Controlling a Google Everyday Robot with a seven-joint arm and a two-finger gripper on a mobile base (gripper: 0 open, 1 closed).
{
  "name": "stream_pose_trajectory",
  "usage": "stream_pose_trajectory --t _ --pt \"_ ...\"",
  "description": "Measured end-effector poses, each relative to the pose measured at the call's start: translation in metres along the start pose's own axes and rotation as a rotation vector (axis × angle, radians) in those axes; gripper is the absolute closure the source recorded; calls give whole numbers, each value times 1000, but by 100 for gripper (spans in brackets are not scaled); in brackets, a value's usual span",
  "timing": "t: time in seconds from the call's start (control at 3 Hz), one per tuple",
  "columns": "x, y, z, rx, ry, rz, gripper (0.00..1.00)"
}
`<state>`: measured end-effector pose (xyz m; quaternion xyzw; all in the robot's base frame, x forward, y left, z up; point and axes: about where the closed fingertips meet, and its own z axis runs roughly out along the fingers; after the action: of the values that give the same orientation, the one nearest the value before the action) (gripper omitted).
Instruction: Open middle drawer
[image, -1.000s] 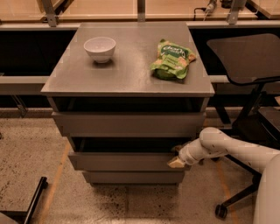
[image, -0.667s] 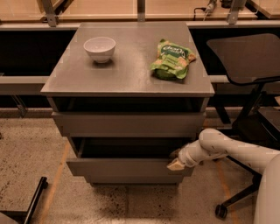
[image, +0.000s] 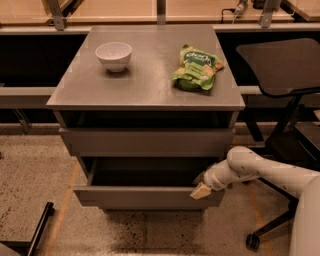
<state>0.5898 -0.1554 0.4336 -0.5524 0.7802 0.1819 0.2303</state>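
Change over one second. The middle drawer (image: 140, 197) slid farther out of the cabinet (image: 150, 82). At the start its grey front sat only a little forward of the top drawer front (image: 145, 142); at the end it stood well forward of it, and a wider band of dark interior lay open behind it. My gripper (image: 201, 190), at the right end of the drawer's upper edge, travelled with the front, toward the camera and lower in the view. My white forearm (image: 260, 170) stayed almost still. The bottom drawer front, visible underneath at first, was covered by the advancing front.
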Motion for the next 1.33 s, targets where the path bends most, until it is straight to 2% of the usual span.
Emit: stream_pose_trajectory --t 0.33,0.67,1.0,1.33 --pt "0 4 3 -28 31 7 59" --pt "0 4 3 -29 31 7 36" --pt "15 43 0 -108 75 92 12" --pt "28 86 -6 -190 115 192 0"
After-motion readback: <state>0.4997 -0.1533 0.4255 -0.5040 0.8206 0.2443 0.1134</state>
